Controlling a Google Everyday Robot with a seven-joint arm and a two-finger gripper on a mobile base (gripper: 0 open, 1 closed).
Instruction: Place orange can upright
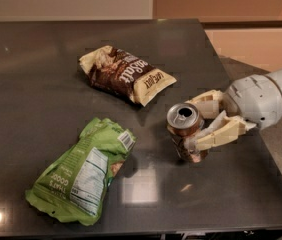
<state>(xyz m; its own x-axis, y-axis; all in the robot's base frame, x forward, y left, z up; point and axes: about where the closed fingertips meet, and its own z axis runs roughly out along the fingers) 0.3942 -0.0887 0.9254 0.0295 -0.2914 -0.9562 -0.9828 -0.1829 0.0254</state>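
The orange can (pixel 186 133) stands nearly upright on the dark table (pixel 41 94), right of centre, with its silver opened top facing up. My gripper (pixel 195 124) reaches in from the right and is shut on the can. One cream finger (pixel 208 104) lies behind the can and the other finger (pixel 220 135) presses on its front right side. The can's base seems to rest on the table.
A brown-and-cream snack bag (pixel 126 74) lies behind and left of the can. A green snack bag (pixel 81 171) lies at the front left. The table's right edge (pixel 261 149) runs just under my wrist, and its front edge is well in front of my gripper.
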